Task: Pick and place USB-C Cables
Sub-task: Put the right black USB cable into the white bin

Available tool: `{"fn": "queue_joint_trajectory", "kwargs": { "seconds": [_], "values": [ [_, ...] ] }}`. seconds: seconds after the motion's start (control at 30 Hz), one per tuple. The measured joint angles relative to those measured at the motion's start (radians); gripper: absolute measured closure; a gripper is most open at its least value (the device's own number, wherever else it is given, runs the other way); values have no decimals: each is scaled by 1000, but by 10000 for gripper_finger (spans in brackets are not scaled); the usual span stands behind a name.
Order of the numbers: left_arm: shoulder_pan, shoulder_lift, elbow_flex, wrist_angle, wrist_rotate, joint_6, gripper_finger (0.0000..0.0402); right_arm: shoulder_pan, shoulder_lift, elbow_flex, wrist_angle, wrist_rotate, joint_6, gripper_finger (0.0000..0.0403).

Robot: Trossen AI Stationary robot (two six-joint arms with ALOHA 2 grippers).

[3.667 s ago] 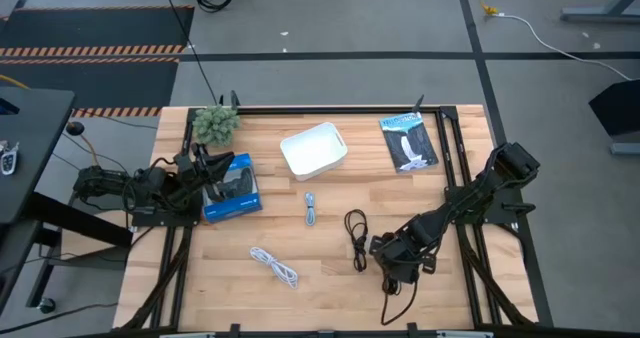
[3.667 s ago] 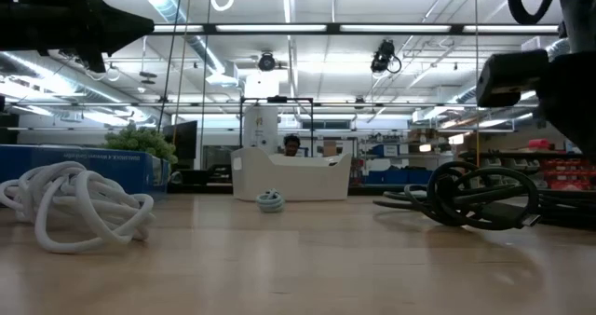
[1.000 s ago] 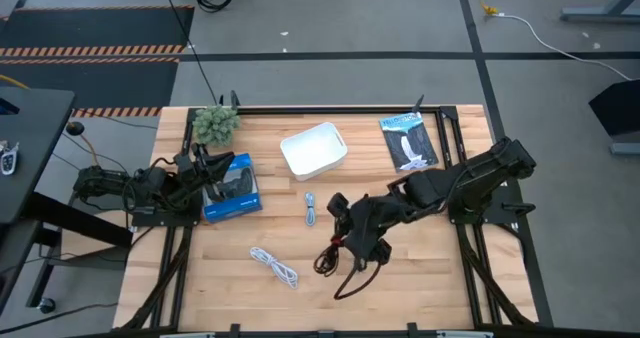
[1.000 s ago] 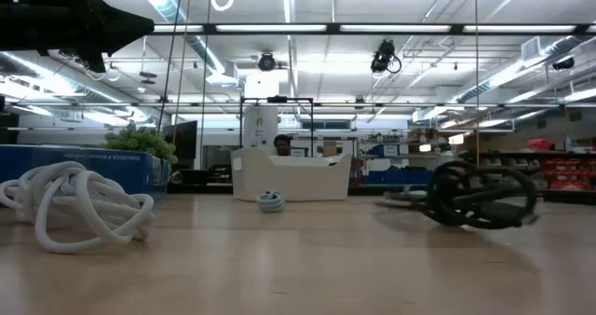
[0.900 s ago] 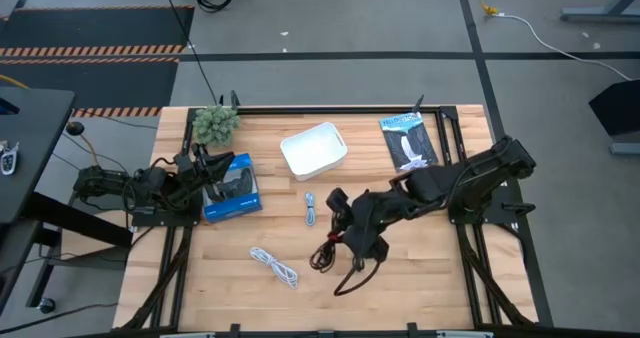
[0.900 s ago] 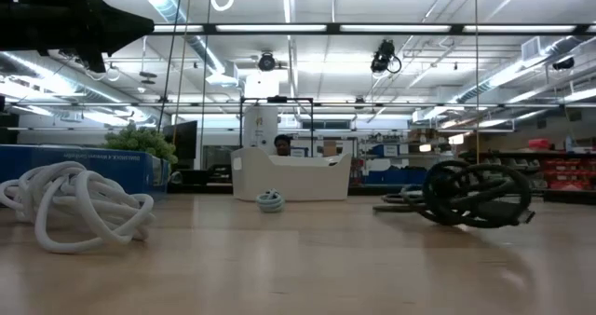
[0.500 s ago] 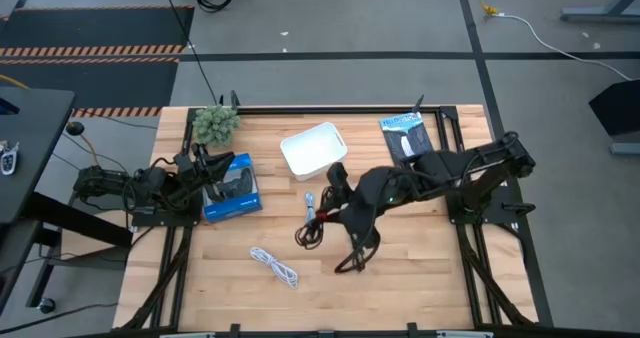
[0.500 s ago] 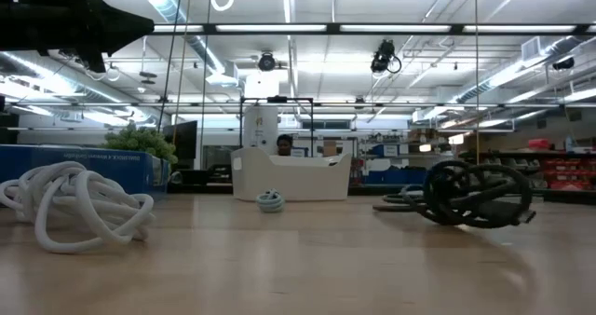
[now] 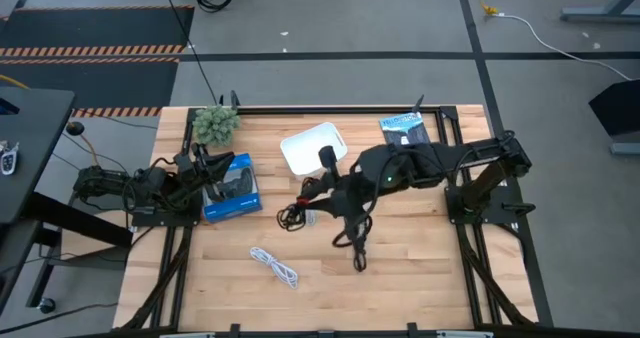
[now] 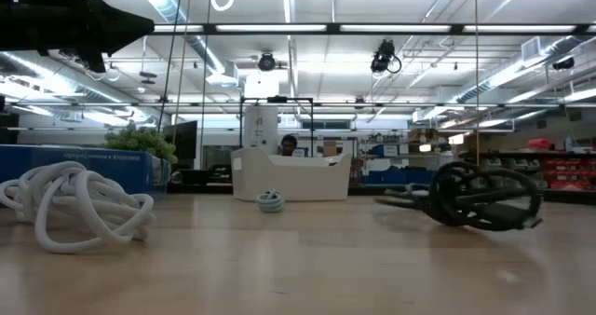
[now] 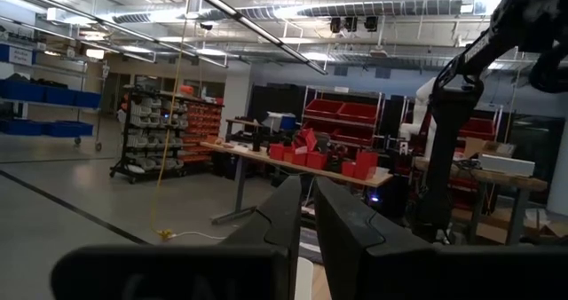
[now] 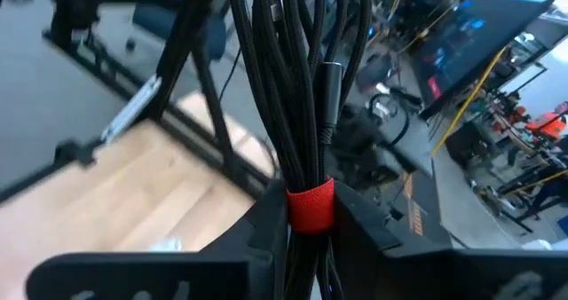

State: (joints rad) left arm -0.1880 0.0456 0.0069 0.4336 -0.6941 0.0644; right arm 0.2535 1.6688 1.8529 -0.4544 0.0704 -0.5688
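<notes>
Holding the black cable with a red band (image 12: 310,204) between its fingers, the right hand (image 9: 322,183) reaches over the middle of the desk (image 9: 420,278), just beside the white tray (image 9: 305,141); the bundle's strands run between the two dark fingers, which are closed narrowly on it at the red band, and its loops hang out from the hand toward the left arm's side.

- Pale blue-grey cable (image 10: 271,201): small coil on the desk in front of the tray in the low view; from above it sits close under the hanging loops and is largely covered there.
- White cable (image 9: 275,267): loose coil on the desk's near part, well apart from the tray; large at the left of the low view.
- Black cable (image 9: 357,246): lying on the desk on the near side of the right arm, partly under it.
- Left hand (image 11: 303,238): parked at the desk's left edge beside the blue box (image 9: 231,188); its two fingers stand very close together with only a thin gap, nothing between them.
- Other items: small green plant (image 9: 215,124) at the far left corner; dark printed packet (image 9: 405,128) at the far right.
</notes>
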Motion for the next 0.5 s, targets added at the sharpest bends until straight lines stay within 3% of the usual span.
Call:
{"fn": "queue_joint_trajectory", "kwargs": {
  "seconds": [0.17,0.5],
  "values": [
    [0,0,0,-4,0,0,358,-44,0,0,21,-67,54,329],
    [0,0,0,-4,0,0,358,-106,0,0,42,-73,125,329]
  ]
}}
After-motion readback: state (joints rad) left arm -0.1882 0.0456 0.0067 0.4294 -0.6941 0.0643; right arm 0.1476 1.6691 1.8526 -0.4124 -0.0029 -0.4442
